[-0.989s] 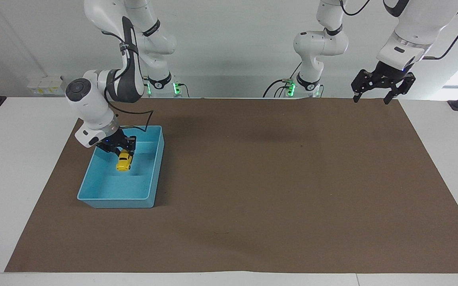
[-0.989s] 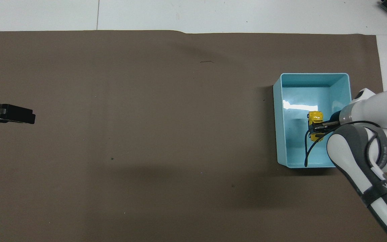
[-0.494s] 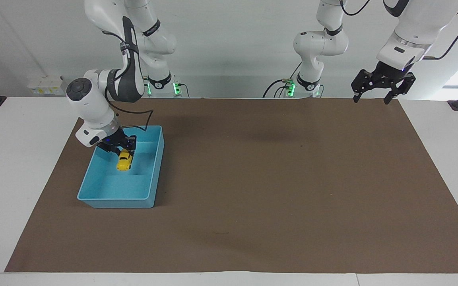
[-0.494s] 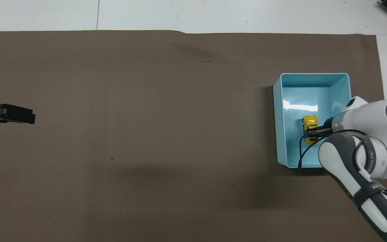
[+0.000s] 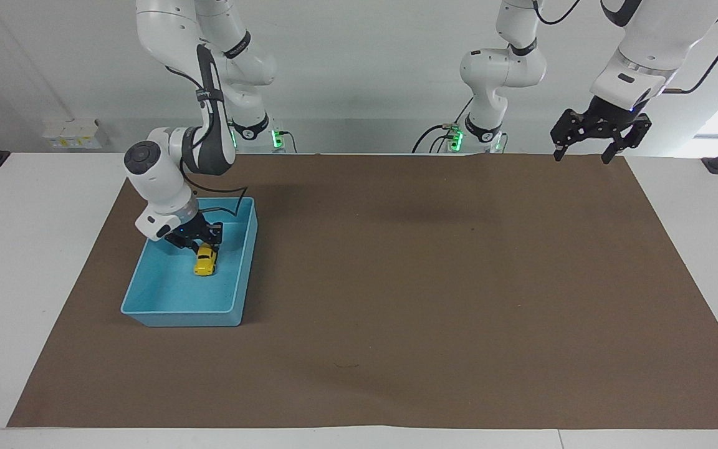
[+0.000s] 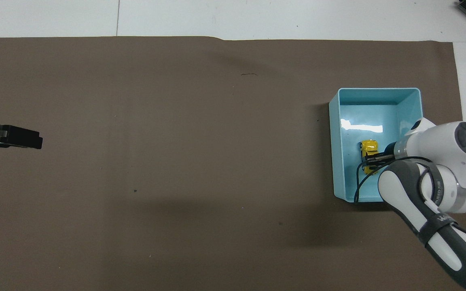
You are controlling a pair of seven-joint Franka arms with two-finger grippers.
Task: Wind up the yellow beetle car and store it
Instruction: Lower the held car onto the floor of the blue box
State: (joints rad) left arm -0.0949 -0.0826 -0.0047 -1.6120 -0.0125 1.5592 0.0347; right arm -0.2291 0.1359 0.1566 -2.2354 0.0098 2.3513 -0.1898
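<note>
The yellow beetle car [image 5: 205, 260] is inside the blue tray [image 5: 147, 310], low over its floor, nose pointing away from the robots. My right gripper [image 5: 204, 244] reaches down into the tray and is shut on the car's rear end. In the overhead view the car [image 6: 368, 149] pokes out from under the right gripper [image 6: 372, 160], inside the tray [image 6: 335, 141]. My left gripper [image 5: 583, 154] waits, open and empty, high over the mat's edge at the left arm's end; its tip shows in the overhead view [image 6: 22, 139].
A brown mat [image 5: 434, 280] covers most of the white table [image 5: 35, 249]. The tray stands on the mat at the right arm's end. A black cable [image 6: 358, 184] hangs from the right wrist over the tray's rim.
My right gripper has lowered the car within the tray. The left arm has not moved.
</note>
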